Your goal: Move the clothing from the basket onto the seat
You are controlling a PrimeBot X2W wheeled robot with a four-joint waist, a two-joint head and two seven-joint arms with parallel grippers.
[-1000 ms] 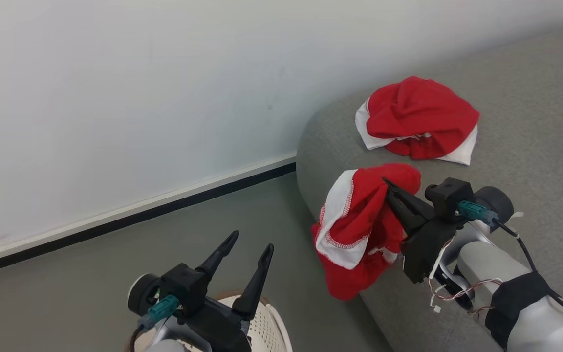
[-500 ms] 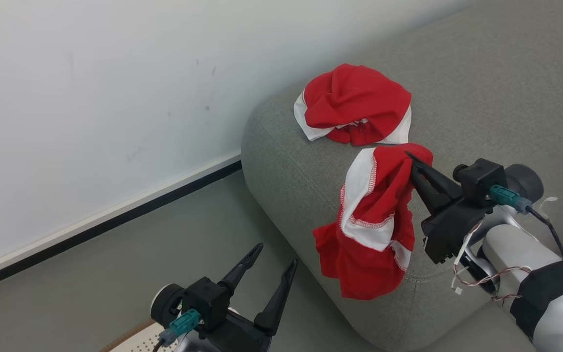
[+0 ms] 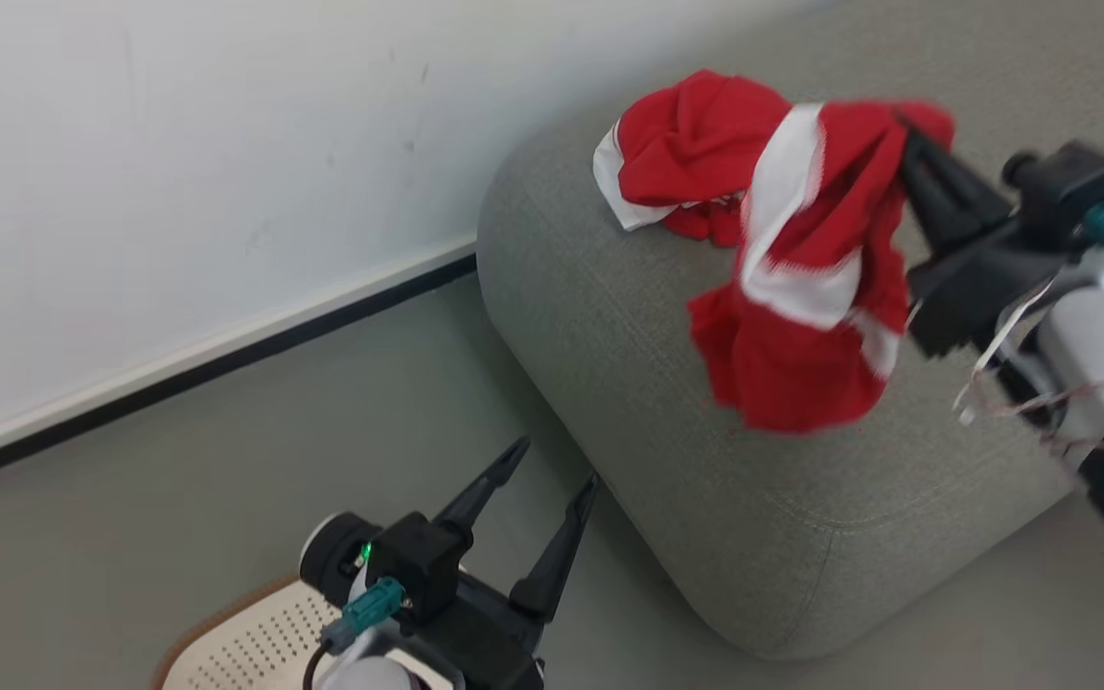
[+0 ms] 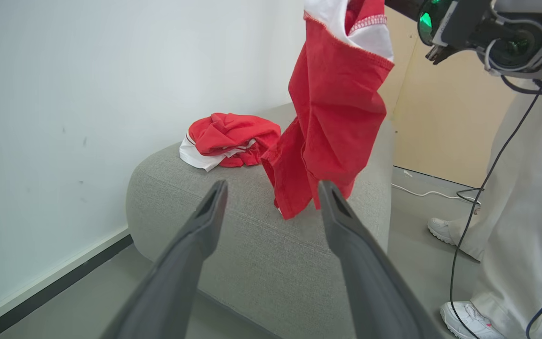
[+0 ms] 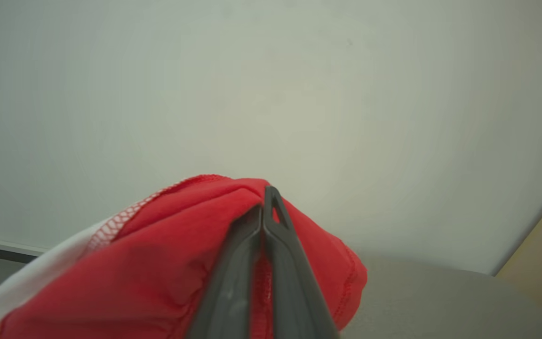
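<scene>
My right gripper point(image 3: 905, 129) is shut on a red garment with white trim point(image 3: 806, 297), which hangs in the air over the grey seat point(image 3: 705, 498). The right wrist view shows the shut fingers point(image 5: 267, 197) pinching the red cloth point(image 5: 158, 263). A second red garment point(image 3: 691, 153) lies crumpled on the seat behind it. My left gripper point(image 3: 558, 460) is open and holds nothing, low beside the seat and above the cream basket point(image 3: 255, 642). Between the left fingers point(image 4: 205, 221) I see the hanging garment point(image 4: 337, 108) and the crumpled one point(image 4: 228, 136).
A white wall with a dark skirting strip point(image 3: 226, 359) runs behind the grey-green floor point(image 3: 178, 498). A person in white trousers and white shoes point(image 4: 525, 212) stands right of the seat. A cable point(image 4: 431, 193) lies on the floor there.
The right gripper has carried the hanging garment higher and further over the seat, close to the crumpled one. The head camera has shifted. The left gripper stays open.
</scene>
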